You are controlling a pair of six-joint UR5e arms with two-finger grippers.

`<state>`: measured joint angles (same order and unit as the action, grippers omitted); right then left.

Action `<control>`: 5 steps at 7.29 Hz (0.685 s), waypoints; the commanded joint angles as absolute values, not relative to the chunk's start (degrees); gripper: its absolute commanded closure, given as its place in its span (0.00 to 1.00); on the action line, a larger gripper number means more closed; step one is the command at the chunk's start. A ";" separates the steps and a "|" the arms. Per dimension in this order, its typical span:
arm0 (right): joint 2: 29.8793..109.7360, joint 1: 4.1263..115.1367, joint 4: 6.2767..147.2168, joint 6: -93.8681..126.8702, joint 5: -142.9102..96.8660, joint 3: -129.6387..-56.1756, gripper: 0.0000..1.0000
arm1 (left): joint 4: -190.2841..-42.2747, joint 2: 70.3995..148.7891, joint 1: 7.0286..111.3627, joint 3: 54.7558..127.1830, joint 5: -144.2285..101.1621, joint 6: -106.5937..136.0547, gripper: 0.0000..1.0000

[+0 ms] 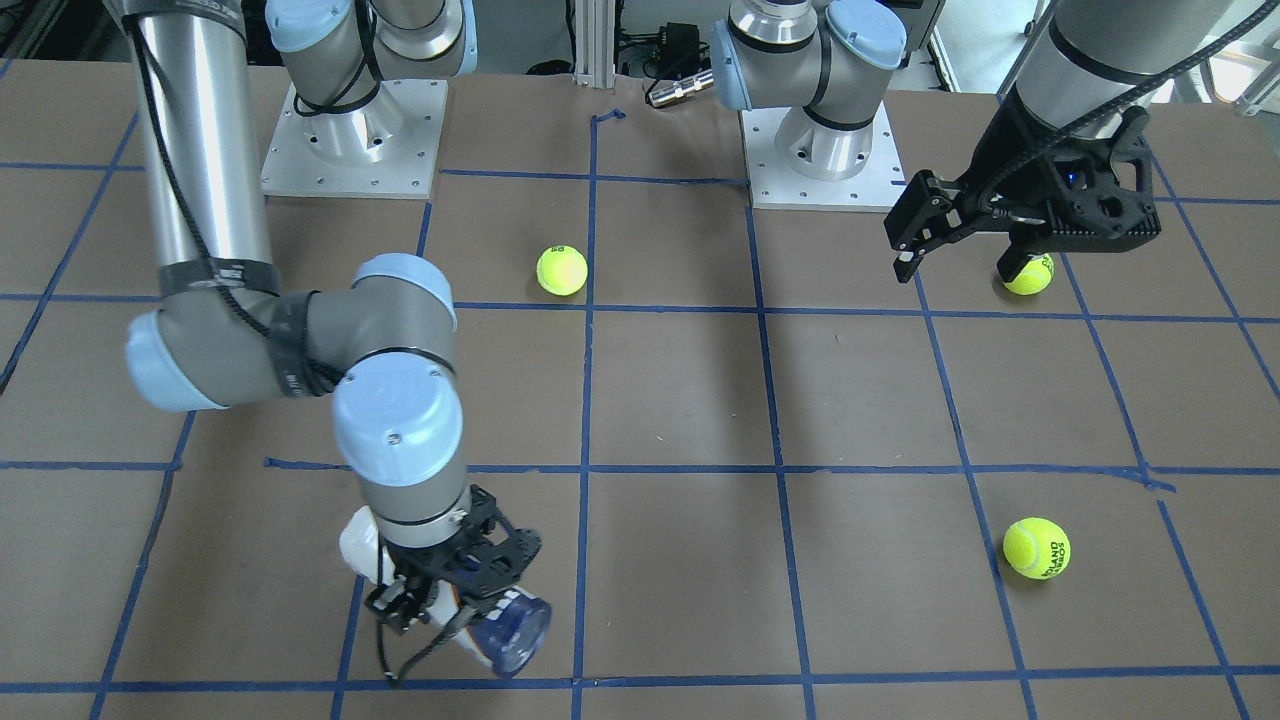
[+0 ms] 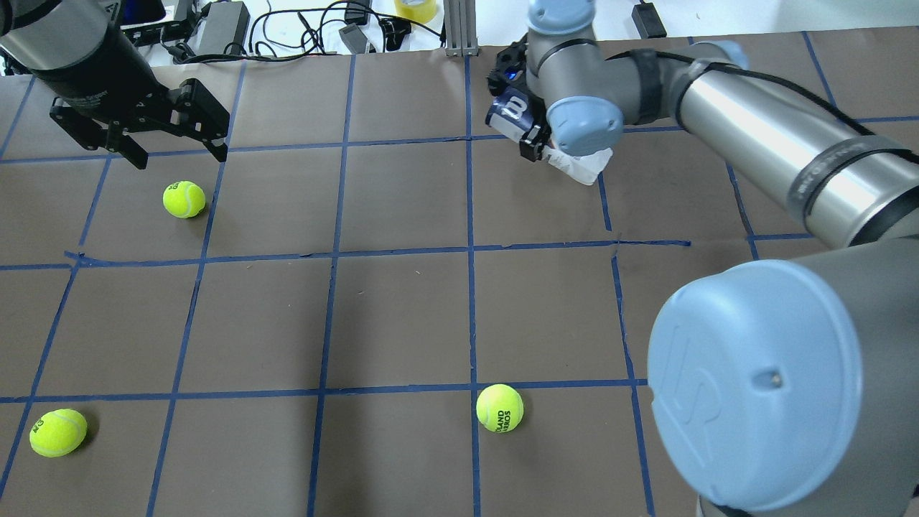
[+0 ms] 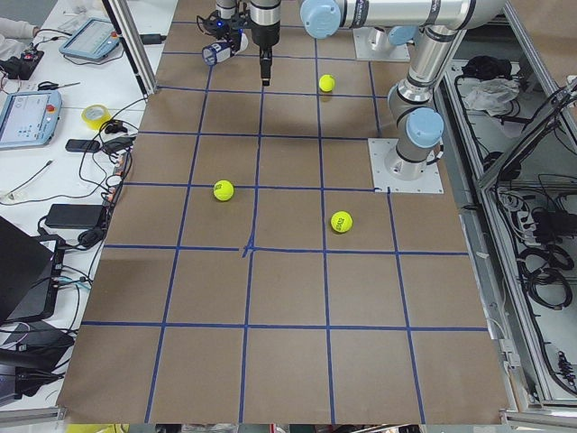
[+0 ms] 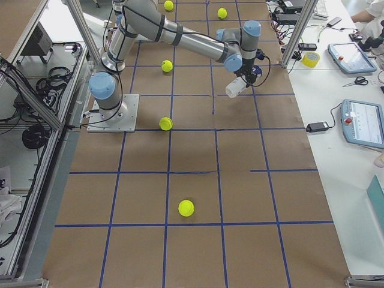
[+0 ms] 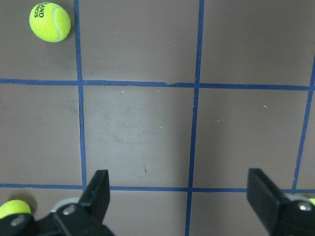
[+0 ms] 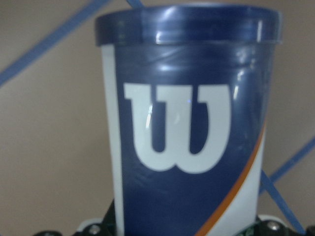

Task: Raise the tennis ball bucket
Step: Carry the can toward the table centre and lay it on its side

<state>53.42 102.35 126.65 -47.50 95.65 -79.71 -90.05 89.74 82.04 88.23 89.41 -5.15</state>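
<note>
- Here we see the right fingers (image 2: pixel 532 143) pinching the tilted tennis ball bucket (image 2: pixel 511 111).
- The left fingers (image 5: pixel 98 189) are spread above the desk (image 5: pixel 138 128), near 1 tennis ball (image 2: pixel 184 199).

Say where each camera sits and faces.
Front: across the table, facing the robot; right gripper holds the can.
Overhead: behind it, looking down; both arms.
Left side: table's end; both arms.
Right side: opposite end; right arm near.
Left wrist: downward; open left gripper.
Right wrist: the can's label.
Front and overhead share the can.
</note>
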 commanded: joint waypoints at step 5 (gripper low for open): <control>44.84 115.99 133.68 -73.73 95.62 -71.56 0.25 | -89.83 89.91 78.68 87.71 88.51 -8.14 0.00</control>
<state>47.46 113.25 133.85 -71.62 95.66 -74.25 -89.91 89.77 79.93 87.79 88.73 -5.93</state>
